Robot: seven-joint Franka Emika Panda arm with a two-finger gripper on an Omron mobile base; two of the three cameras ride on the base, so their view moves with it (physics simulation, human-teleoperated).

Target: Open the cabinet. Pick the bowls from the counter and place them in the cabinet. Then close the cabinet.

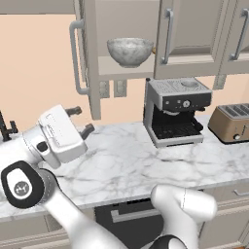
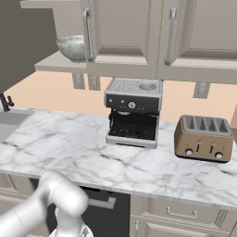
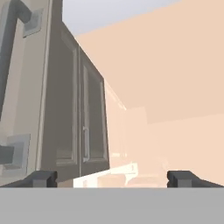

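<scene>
Overhead, marbled bowl (image 1: 130,51) sits in cabinet (image 1: 127,73) — seemingly right of splayed gripper (image 1: 81,121).

Both base views look down over the counter (image 1: 146,160); hand view apparently faces close along the cabinet (image 3: 65,109).

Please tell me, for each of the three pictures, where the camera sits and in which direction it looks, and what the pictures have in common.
Left base view: behind the arm on its left, facing the counter; the white arm and open gripper show.
Right base view: behind on the right, facing the counter; an arm link shows low left.
Hand view: on the hand, looking along the open cabinet door; both fingers show.
Both base views share the marbled bowl in the cabinet, the coffee machine and the toaster.
</scene>
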